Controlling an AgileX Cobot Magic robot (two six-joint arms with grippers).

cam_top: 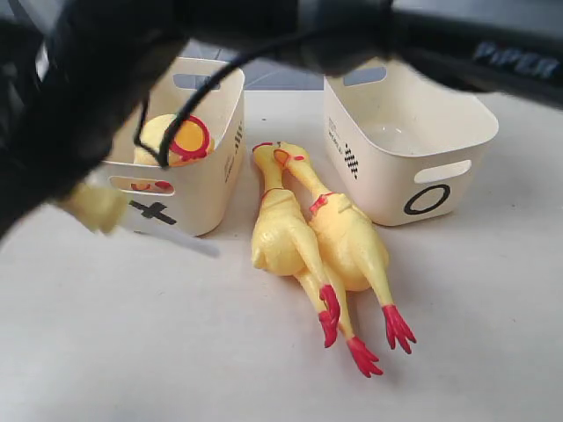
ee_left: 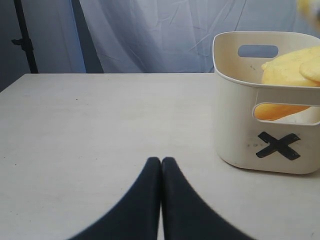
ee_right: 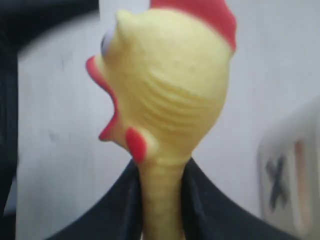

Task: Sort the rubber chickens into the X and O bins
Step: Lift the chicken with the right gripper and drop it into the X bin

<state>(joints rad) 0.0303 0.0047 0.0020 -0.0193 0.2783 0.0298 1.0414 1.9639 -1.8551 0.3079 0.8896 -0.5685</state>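
Observation:
The loose head-and-neck (ee_right: 167, 85) fills the right wrist view, and my right gripper (ee_right: 160, 172) is shut on its neck. In the exterior view a pale yellow end of it (cam_top: 92, 207) pokes out of the blurred black arm just left of the X bin (cam_top: 207, 189). The headless body (cam_top: 176, 139) with its red-rimmed hole lies inside that bin. Two whole rubber chickens (cam_top: 280, 230) (cam_top: 347, 237) lie side by side between the bins, heads pointing away. The O bin (cam_top: 422, 189) holds nothing. My left gripper (ee_left: 161, 160) is shut and empty, well above the table beside the X bin (ee_left: 270, 145).
A blurred black arm (cam_top: 264, 31) crosses the top of the exterior view, close to the camera, and hides the far table. A pale curtain (ee_left: 150, 35) hangs behind the table's far edge. Bare tabletop (cam_top: 176, 343) lies in front of the chickens.

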